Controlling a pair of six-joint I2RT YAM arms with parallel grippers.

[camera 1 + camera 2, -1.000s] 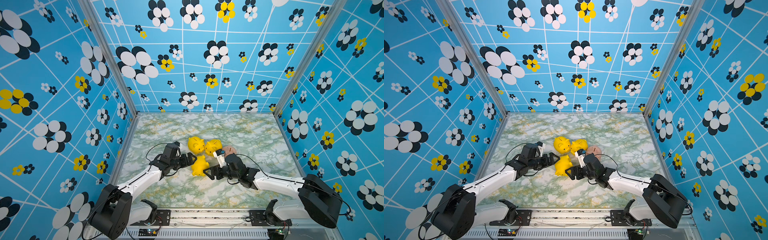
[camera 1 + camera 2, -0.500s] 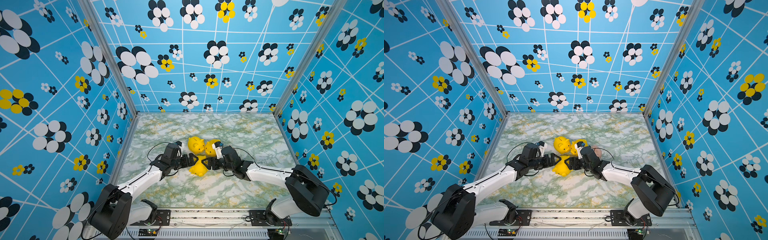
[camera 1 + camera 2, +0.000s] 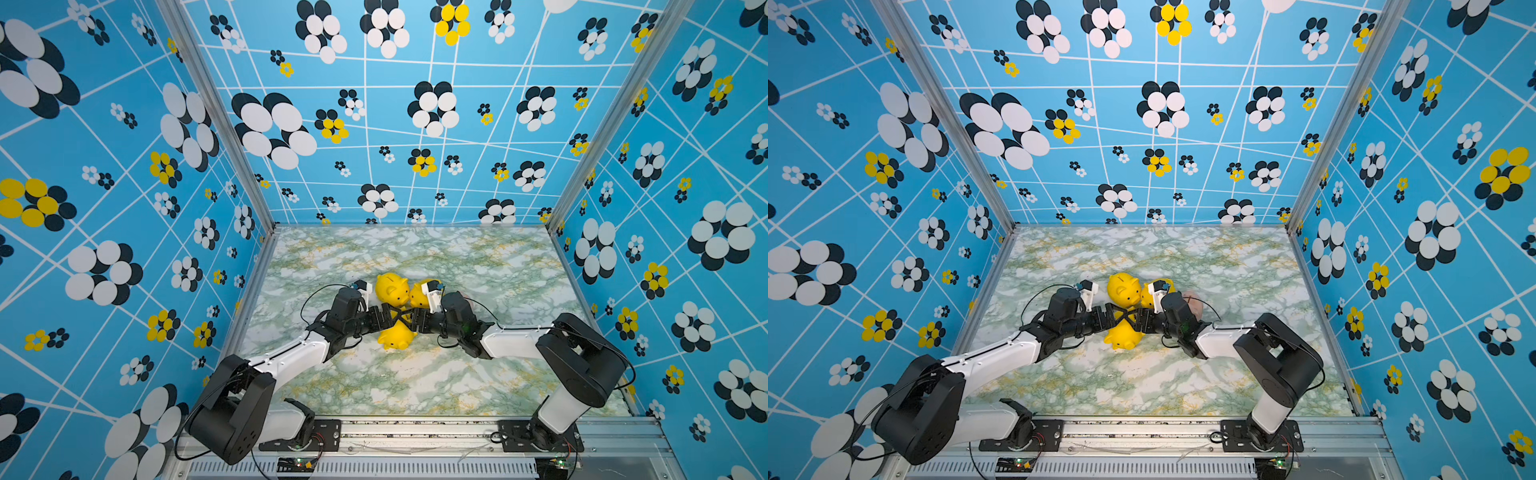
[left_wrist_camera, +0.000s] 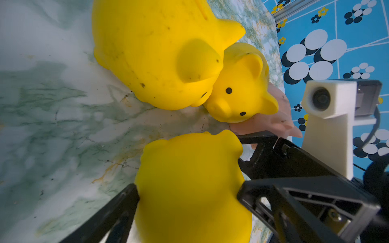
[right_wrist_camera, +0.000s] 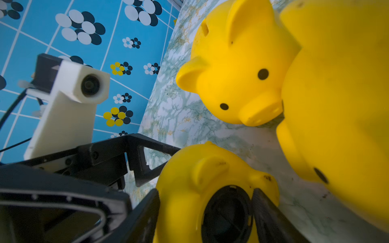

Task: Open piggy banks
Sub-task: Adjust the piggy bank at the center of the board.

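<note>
Left claw clamps the near yellow piggy bank; right claw, jaws apart, straddles its black belly plug.

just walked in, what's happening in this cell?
Both arms meet at the front yellow piggy bank. The left hand grips its body, with the belly turned toward the right arm. The right hand has its jaws apart around the belly end, one finger at the rim of the black plug, which is still in place. Two more yellow banks and a pink one sit just behind.

Two yellow piggy banks touch snouts, third tipped, plug showing, pink one behind.
</note>
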